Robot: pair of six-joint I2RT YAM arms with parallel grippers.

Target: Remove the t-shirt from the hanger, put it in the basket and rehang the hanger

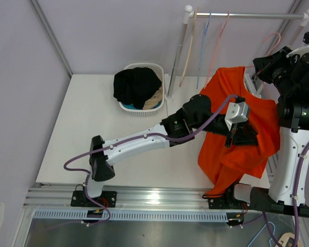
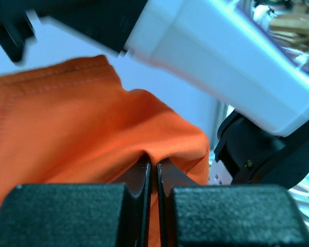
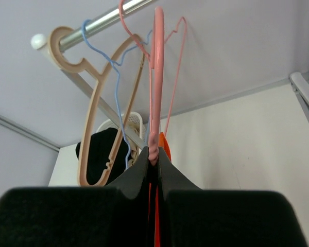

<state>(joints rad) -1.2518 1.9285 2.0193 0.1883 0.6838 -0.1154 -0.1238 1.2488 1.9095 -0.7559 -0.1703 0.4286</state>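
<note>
**Item 1 – left claw (image 2: 153, 167).** Jaws nearly together, only a thin slit between them. They pinch a small raised fold of the orange t-shirt (image 2: 67, 128). The bite looks shallow, taking only the crest of the fold.

**Item 2 – right claw (image 3: 154, 154).** Jaws closed on the neck of the pink hanger (image 3: 157, 77), just under its hook. A sliver of orange shows directly below the grip.

**Item 3 – the garment.** It is draped on the hanger between the two claws. It spreads out from the left claw on all sides, and its lower part sags past the near table (image 1: 92, 128) edge onto the right arm's base.

**Item 4 – beyond the right claw.** The rail (image 3: 100, 23) carries a beige hanger (image 3: 87, 128), a blue wire hanger (image 3: 116, 87) and a thin pink one. Seen from above, the held hook appears to be clear of the rail.

**Item 5 – far left of the left claw.** A white basket (image 1: 144, 65) holding dark clothing (image 1: 136, 85), well apart.

**Hazards, as judged**
- The fold could slip out of the left claw because the purchase is thin – a pull would then move nothing.
- The collar could snag on a hanger shoulder, so that the pull twists the hanger in the right claw or drags it loose.
- The sagging hem could catch on the right arm's base.
- The hook could swing into the hangers on the rail.
</note>
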